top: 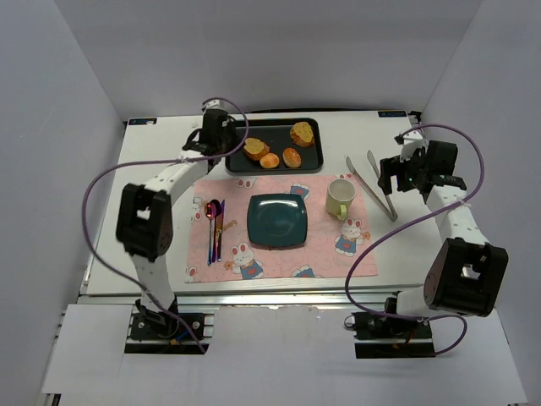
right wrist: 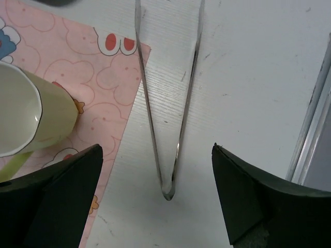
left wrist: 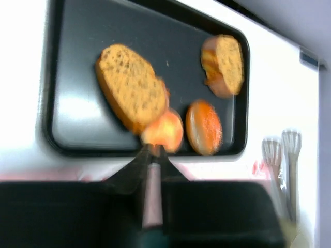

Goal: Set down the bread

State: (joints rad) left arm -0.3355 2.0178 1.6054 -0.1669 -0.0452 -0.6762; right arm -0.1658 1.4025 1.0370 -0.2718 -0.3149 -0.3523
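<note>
Beyond the left gripper's (left wrist: 151, 151) tips sits the black tray (left wrist: 72, 62), the biggest thing in play. It carries two toasted pieces and the two round buns that are the bread. Behind those tips, toward the arm's base, the dark teal plate (top: 277, 222) lies bare on the pink placemat (right wrist: 77, 62); I take it as the drop spot.

Between the right gripper's (right wrist: 156, 155) widely spread fingers lie the metal tongs (right wrist: 167, 192), hinge end nearest and untouched. That arm looks idle and should keep out of the path to the plate.

Beyond the left tips, a little to their left, the large toasted slice (left wrist: 132, 85) overlaps the edge of the nearer bun (left wrist: 165, 132). That bun lies well below the tips, with the second bun (left wrist: 204, 126) close on its right. The left jaws look drawn narrow, and though the wrist view is blurred, they are fully closed and pinching nothing.

The step in hand is probably the grasp on the nearer bun. To do it well:
- Spread the jaws wider than the bun before descending.
- Straddle it across its free sides, away from the slice.
- Close softly, since bread likely squashes.
- Lift straight up so the slice slides off instead of riding along.
</note>
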